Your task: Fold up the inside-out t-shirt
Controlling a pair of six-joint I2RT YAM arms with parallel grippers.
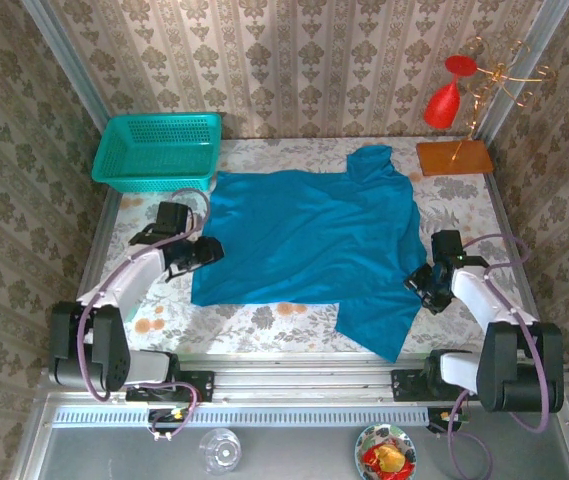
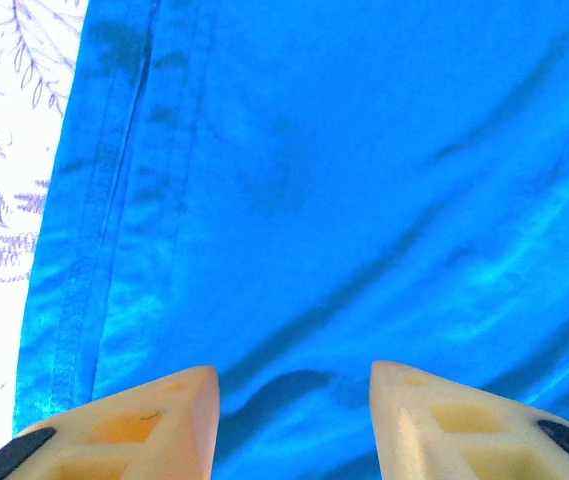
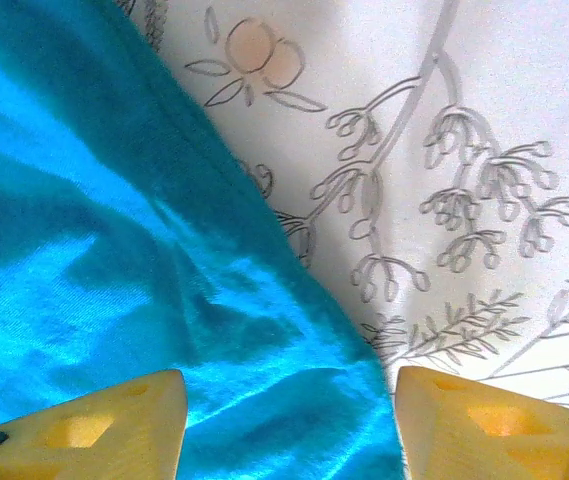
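T-shirt [image 1: 304, 235] spread flat across table [image 1: 264, 318] centre. L gripper [image 2: 292, 372] released, over shirt's left hem. R gripper [image 3: 289, 375] released, over right edge.

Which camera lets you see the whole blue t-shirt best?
The top camera: the t-shirt lies spread out there, sleeves and all. The left wrist camera gives a close patch with a stitched hem; the right wrist camera gives a rumpled edge on the flowered tablecloth.

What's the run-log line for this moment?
t-shirt: spread flat on table, unfolded | left end effector: open, over hem edge | right end effector: open, straddling shirt edge | grasp: none yet
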